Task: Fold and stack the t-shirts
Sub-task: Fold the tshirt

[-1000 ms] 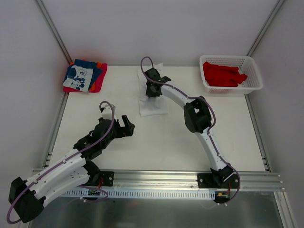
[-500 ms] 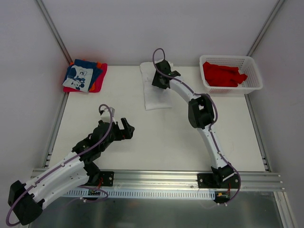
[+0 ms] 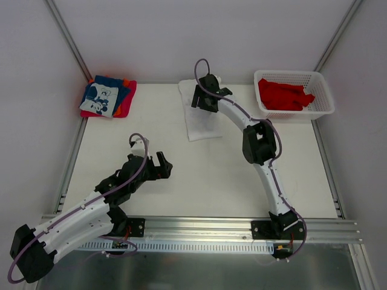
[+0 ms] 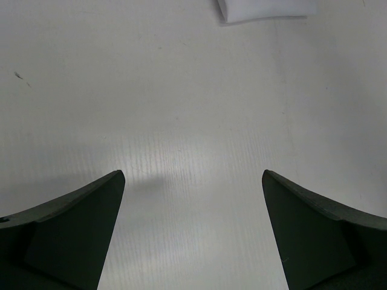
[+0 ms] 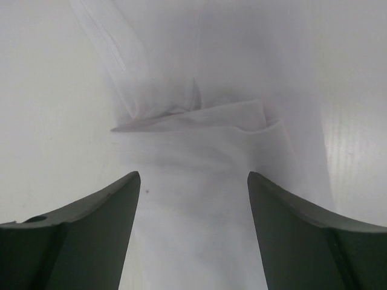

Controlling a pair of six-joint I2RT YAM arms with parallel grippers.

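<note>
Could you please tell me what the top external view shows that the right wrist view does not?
Only the top external view: the folded stack at the far left, the basket holding red shirts at the far right, and the left gripper, open over the table. Only the right wrist view: a bunched ridge across the white shirt, seen close up. Both: the white shirt, with the open right gripper over it.
</note>
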